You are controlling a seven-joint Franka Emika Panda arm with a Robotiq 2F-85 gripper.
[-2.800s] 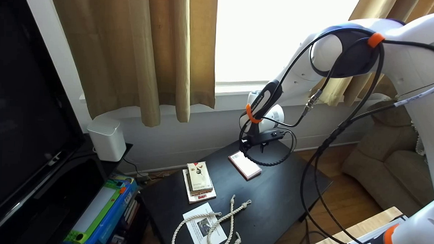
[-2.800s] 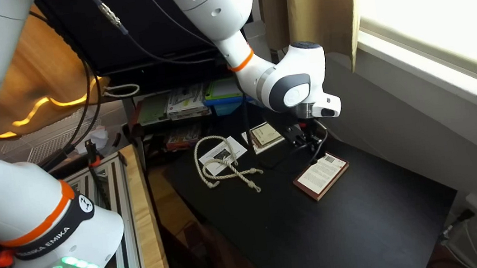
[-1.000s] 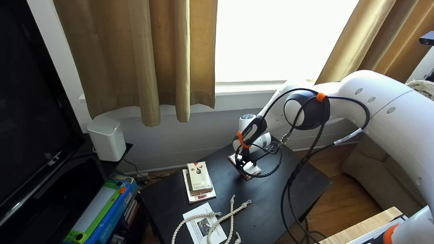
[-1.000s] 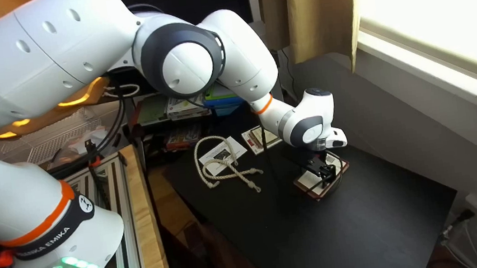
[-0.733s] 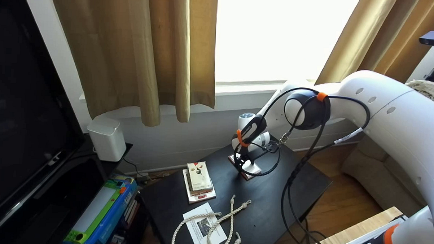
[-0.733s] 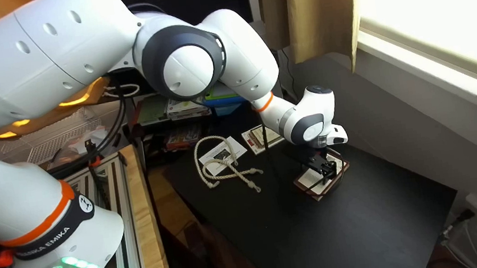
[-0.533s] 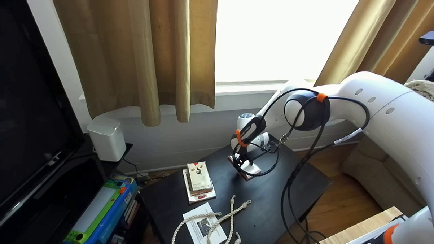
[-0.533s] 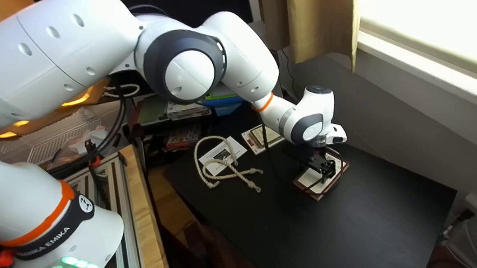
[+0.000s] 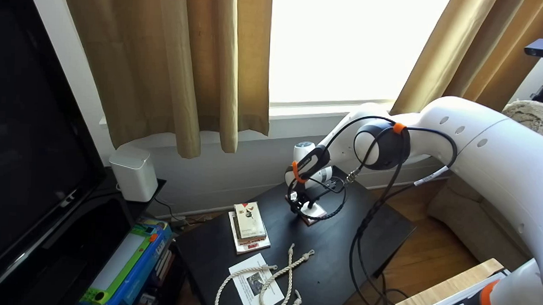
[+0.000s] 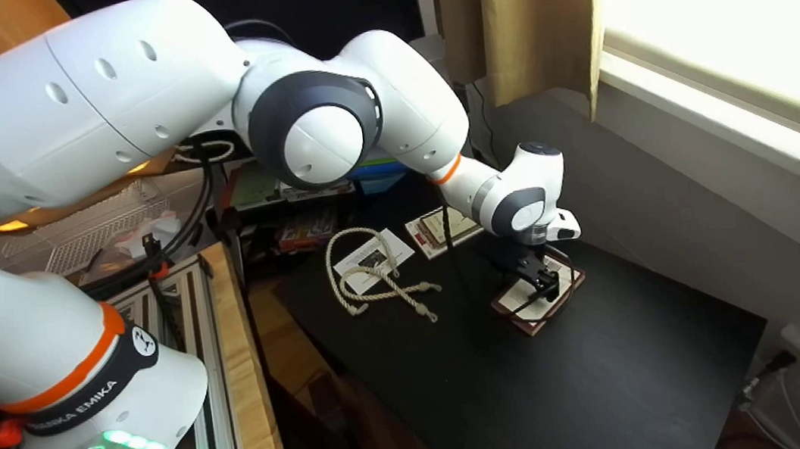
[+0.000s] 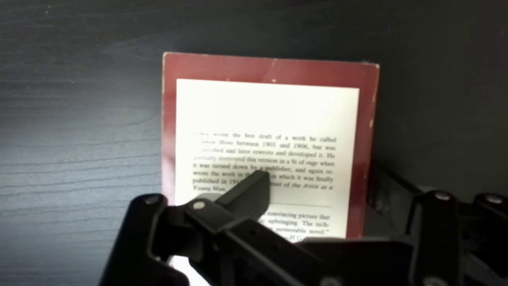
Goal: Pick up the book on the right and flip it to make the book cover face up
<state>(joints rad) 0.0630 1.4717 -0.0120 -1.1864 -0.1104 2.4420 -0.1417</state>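
stacked books (image 9: 251,224): on the black table (image 9: 331,263), tan-topped
rope (image 9: 290,267): partly across a printed sheet (image 9: 252,302)
gripper (image 11: 318,172): parted, unclasped; one finger over the book (image 11: 274,111), the other apparently just beyond its edge
book: flat on the table beneath, red-bordered text side up

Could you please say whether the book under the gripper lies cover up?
Cover down, it seems: in the wrist view, the book shows red-bordered blurb text uppermost.
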